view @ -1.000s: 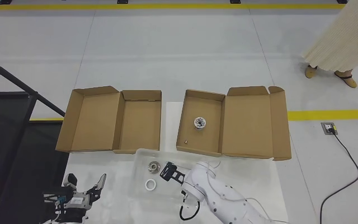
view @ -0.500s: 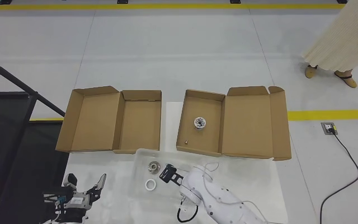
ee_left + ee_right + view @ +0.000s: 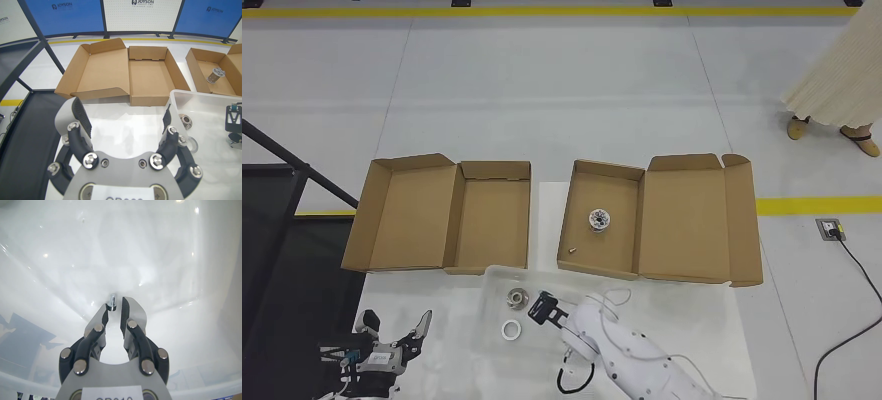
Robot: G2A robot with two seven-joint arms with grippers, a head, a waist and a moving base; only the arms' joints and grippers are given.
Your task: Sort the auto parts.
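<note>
Inside bin (image 3: 217,275) | right gripper (image 3: 115,304) low | fingers (image 3: 125,313) parted beside bolt (image 3: 113,302)

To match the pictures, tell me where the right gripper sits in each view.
Top view: right gripper in the clear bin, next to the cone-shaped part.
Left wrist view: gripper inside the bin, past the cone-shaped part.
Right wrist view: gripper over the bin floor, jaws apart beside a small bolt.
Shared landmark: the bin.
</note>
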